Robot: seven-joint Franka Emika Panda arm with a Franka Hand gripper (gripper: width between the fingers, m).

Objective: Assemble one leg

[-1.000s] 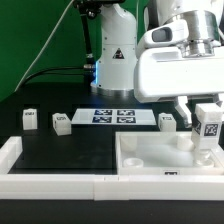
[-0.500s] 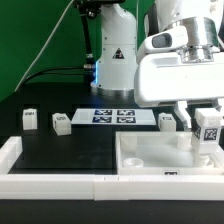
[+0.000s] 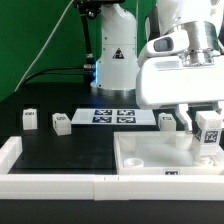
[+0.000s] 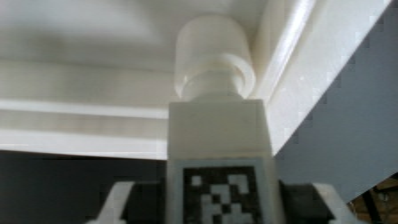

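Observation:
My gripper (image 3: 207, 128) is shut on a small white leg (image 3: 210, 131) with a black-and-white tag on its face. I hold it over the near right corner of the large white tray-like piece (image 3: 126, 150) at the exterior view's right. In the wrist view the leg (image 4: 219, 140) sits between my fingers (image 4: 127, 200), gripper (image 4: 219, 208). Its rounded end points at the tray's inner corner (image 4: 285, 60). I cannot tell whether it touches. Three more legs stand on the black table: two at the left (image 3: 30, 119) (image 3: 62, 123), one by the tray (image 3: 166, 120).
The marker board (image 3: 112, 116) lies at the back middle, before the robot's base (image 3: 115, 60). A white raised rim (image 3: 60, 185) runs along the table's front edge and left side.
My gripper with the leg has moved a little lower. The tray has shifted slightly too.

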